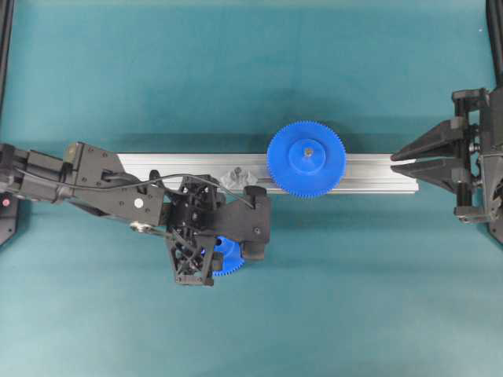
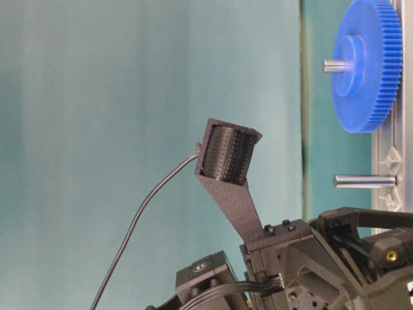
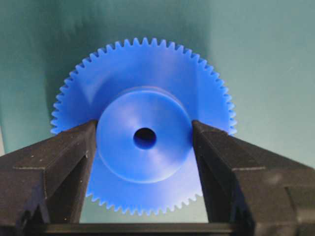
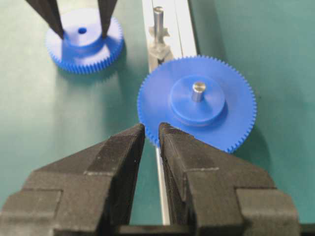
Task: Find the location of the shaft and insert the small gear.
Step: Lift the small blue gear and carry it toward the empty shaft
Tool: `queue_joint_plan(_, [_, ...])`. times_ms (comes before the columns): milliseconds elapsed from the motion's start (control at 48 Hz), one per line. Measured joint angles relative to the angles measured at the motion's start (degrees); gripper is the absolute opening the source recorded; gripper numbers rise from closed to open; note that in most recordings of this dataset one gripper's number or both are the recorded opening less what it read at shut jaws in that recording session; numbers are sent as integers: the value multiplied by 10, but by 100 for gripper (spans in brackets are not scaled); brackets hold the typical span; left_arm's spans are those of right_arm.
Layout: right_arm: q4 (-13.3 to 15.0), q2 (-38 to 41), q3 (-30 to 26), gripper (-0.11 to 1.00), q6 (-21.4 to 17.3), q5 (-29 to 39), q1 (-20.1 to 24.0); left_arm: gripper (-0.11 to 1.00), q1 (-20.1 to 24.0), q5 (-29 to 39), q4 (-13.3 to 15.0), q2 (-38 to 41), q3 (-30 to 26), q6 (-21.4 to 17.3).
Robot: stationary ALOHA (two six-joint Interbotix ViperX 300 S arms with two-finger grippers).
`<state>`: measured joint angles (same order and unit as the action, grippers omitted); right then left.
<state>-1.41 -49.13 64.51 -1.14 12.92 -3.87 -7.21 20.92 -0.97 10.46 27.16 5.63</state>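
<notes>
The small gear, blue with a raised hub, lies flat on the teal table in front of the rail. My left gripper reaches down over it, and both fingers press against the sides of the hub. In the right wrist view those fingers straddle the hub of the small gear. The shaft, a thin grey pin on a pale base, stands bare on the rail, left of the larger gear; it shows again as the shaft and the shaft. My right gripper is shut and holds nothing, at the rail's right end.
A larger blue gear sits on its own pin on the aluminium rail, right of the shaft. The rail runs left to right across the table's middle. Black frame posts stand at the back corners.
</notes>
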Motion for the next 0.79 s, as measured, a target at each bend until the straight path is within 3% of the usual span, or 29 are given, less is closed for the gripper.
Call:
queue_joint_plan(312, [0, -4, 0, 29, 0, 0, 0, 64, 4, 4, 0, -12, -4, -1])
queue_joint_plan(791, [-1, -19, 3, 29, 0, 0, 1, 64, 48, 38, 0, -126, -17, -22])
